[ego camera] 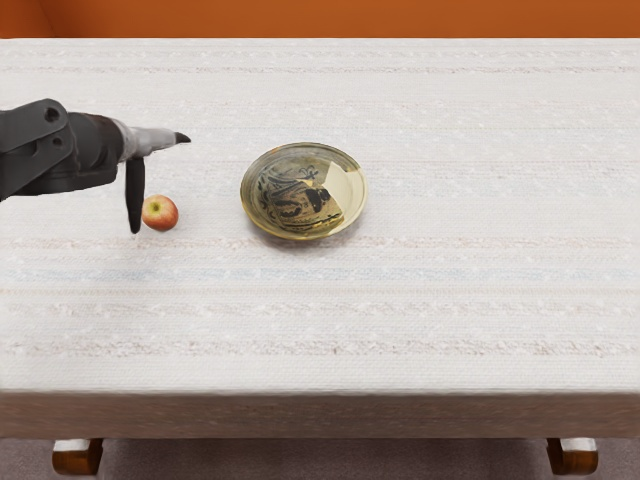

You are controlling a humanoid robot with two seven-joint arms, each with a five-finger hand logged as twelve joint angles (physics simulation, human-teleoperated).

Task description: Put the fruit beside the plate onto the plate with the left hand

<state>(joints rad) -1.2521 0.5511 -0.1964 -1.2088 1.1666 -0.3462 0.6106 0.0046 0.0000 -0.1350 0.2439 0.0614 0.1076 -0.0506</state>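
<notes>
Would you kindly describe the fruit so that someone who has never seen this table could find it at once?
On the pale table, find the round yellowish plate with a dark pattern near the middle. To its left, apart from it, lies a small red and yellow apple, beside a down-pointing finger of the left hand. It is the only fruit there.

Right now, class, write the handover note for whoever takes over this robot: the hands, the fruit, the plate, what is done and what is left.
Left hand: open, fingers spread, holding nothing. One finger points down just left of the apple; I cannot tell if they touch.
Right hand: out of view.
Apple: on the table, left of the plate, apart from it.
Plate: no fruit on it.
Done: hand at the apple.
Left: grasp, carry right, set on the plate.
</notes>
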